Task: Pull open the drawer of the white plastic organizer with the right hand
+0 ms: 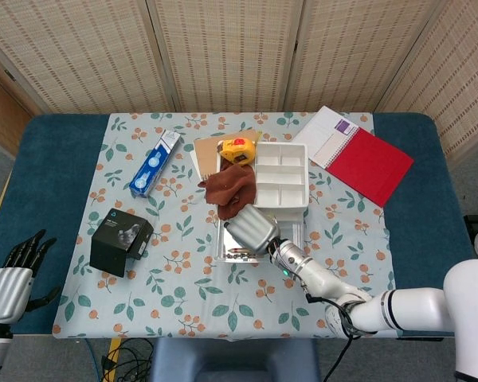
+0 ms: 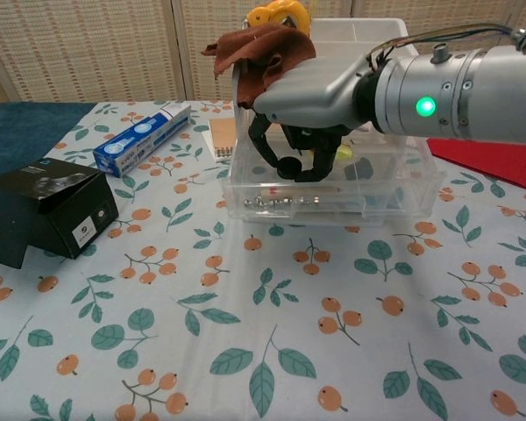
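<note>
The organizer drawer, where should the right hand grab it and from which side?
Grip the drawer by the top edge of its clear front wall, coming from the robot's side with fingers hooked down over it. That front faces the robot and the tray is open-topped there; the right hand already curls its fingers inside.

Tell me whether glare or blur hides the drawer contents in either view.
Chest view: sharp; the clear plastic drawer shows faint sheen, the chain-like metal bits inside stay readable, though the silver right hand blocks its upper part. Head view: evenly lit, no glare, but the drawer is too small for detail.
</note>
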You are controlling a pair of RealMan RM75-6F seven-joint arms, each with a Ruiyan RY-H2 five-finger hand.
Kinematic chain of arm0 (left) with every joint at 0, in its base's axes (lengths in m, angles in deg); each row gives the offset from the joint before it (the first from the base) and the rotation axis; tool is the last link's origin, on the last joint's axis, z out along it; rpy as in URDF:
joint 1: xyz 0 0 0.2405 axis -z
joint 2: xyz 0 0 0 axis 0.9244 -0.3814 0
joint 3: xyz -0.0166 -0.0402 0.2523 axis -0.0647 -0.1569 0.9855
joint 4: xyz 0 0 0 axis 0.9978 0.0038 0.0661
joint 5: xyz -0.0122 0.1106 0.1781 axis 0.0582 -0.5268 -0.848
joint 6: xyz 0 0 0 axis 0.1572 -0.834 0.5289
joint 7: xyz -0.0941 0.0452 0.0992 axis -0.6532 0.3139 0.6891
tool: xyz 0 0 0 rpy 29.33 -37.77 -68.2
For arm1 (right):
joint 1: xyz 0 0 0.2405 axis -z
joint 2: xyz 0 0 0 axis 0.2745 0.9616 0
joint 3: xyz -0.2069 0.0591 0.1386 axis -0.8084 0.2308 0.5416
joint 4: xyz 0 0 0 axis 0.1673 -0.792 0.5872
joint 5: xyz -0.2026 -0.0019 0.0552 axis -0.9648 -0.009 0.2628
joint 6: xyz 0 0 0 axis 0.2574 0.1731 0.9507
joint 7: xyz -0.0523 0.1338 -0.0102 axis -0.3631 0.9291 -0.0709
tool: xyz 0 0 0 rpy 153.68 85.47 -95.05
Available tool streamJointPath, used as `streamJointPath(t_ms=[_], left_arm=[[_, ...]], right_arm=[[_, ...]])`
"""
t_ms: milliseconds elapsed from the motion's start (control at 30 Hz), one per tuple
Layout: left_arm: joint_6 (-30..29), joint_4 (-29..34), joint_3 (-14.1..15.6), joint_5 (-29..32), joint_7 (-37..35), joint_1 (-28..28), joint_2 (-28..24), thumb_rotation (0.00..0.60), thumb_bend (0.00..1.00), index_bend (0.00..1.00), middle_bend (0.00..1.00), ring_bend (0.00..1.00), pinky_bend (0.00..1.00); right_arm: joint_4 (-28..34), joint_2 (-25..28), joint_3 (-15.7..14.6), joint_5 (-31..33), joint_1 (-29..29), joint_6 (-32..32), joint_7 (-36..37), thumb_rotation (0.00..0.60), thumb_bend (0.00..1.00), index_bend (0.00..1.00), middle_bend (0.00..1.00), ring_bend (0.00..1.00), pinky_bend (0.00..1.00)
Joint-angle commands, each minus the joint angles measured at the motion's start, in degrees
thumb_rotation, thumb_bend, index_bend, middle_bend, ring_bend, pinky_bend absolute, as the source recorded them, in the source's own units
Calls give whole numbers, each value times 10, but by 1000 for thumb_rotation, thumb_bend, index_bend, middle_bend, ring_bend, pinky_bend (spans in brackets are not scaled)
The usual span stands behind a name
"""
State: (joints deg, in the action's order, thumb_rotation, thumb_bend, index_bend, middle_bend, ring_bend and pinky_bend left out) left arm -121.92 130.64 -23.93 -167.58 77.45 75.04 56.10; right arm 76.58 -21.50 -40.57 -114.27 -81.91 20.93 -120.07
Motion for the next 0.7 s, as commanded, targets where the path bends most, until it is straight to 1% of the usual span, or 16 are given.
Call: streamJointPath(t_ms=[33, 267, 400, 500, 633, 700], left_arm=[[0, 0, 0, 0, 0, 0, 0, 600, 205, 106, 23, 75, 108], [-2, 0, 0, -1, 0, -1, 0, 600, 205, 106, 23, 75, 108], [-3, 1, 1, -2, 1, -1, 0, 600, 205, 106, 23, 75, 108], [-5, 2, 0, -4, 0, -2, -1, 600, 205, 106, 23, 75, 108], [-9, 1, 0, -7, -3, -3, 0, 600, 205, 106, 23, 75, 108], [-8, 0, 1, -7, -3, -3, 1, 600, 205, 106, 23, 75, 108]], right_arm=[[3, 1, 0, -5, 2, -3, 3, 600, 396, 522, 984, 980, 1000], [20, 10, -1, -32, 14, -20, 18, 600, 432, 550, 987, 980, 1000], [45, 25, 8, -65, 32, -52, 42, 600, 447, 552, 990, 981, 1000], [70, 45, 7, -93, 51, -76, 54, 600, 454, 554, 990, 982, 1000], [100, 71, -3, -126, 95, -119, 91, 600, 455, 554, 990, 982, 1000], [109, 84, -12, -152, 127, -152, 118, 600, 455, 554, 990, 982, 1000]])
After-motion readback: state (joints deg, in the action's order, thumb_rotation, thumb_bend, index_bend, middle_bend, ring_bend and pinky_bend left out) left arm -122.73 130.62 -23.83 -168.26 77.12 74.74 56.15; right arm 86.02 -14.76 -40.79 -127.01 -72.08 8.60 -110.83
